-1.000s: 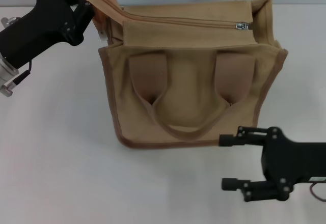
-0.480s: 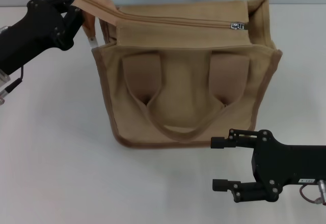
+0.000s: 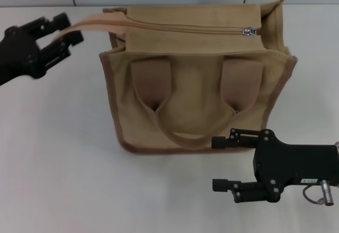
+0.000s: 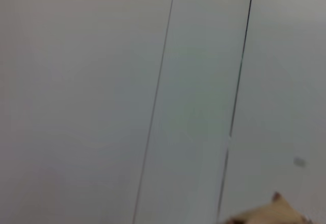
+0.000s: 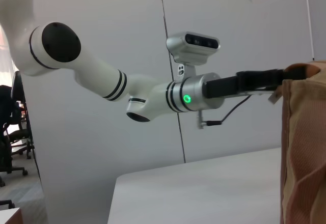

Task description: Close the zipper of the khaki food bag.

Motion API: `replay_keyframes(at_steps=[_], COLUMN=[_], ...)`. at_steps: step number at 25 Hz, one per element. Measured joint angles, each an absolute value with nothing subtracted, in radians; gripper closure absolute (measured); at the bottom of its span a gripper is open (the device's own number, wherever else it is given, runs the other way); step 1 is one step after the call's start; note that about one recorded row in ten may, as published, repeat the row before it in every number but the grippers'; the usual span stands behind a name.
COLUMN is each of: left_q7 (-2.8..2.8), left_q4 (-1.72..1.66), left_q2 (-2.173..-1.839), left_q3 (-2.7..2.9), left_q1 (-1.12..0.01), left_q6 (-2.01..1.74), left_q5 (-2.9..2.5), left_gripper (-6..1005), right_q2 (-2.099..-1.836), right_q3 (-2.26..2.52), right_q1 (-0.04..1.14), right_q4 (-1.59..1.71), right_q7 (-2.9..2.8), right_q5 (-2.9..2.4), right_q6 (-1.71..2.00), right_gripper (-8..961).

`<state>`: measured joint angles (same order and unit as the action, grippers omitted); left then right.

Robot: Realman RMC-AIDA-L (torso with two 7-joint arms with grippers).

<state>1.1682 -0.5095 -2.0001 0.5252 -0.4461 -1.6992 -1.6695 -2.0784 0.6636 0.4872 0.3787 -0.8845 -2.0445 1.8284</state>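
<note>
The khaki food bag [image 3: 196,92] stands in the middle of the white table, its looped handle hanging down the front face. Along its flat top runs the zipper [image 3: 185,27], with the silver slider [image 3: 249,31] near the bag's right end. From the left end of the zipper a tan end strap [image 3: 92,22] stretches out level. My left gripper [image 3: 64,30] is opening at the tip of that strap, left of the bag. The right wrist view shows this too, the left gripper [image 5: 257,80] at the bag's [image 5: 303,147] top corner. My right gripper [image 3: 220,163] is open, low in front of the bag's right front corner.
The white table [image 3: 63,153] spreads left of and in front of the bag. A grey panelled wall [image 4: 102,81] rises behind it. A cable and a metal plug [image 3: 323,186] trail from the right arm.
My left gripper has moved left and down, pulling the end strap out straight and flattening the bag's top. The right gripper has slid left, closer to the bag's front.
</note>
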Motion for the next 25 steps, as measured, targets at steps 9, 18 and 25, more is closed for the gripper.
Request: replay_keyframes(at_steps=[9, 18, 25], left_q7=[1.251, 1.12, 1.001], left_q4=[-0.604, -0.592, -0.576], left_q2=[-1.913, -1.978, -2.055], left_q3=[0.531, 0.698, 0.707], left_q1=[-0.351, -0.35, -0.365], left_q6=[-1.893, -1.976, -1.925], left_q5=[-1.814, -1.884, -1.979], left_gripper=[410, 181, 181], right_q2=[-2.08, -2.08, -2.08], right_q3=[0.655, 0.654, 0.653], right_q1=[0.505, 0.499, 0.498], right_q4=[0.346, 0.337, 0.322], right_q7=[-0.879, -0.884, -0.878], right_q5=[-2.042, -2.04, -2.04], right_q6=[1.784, 1.781, 1.777], right_gripper=[203, 203, 202])
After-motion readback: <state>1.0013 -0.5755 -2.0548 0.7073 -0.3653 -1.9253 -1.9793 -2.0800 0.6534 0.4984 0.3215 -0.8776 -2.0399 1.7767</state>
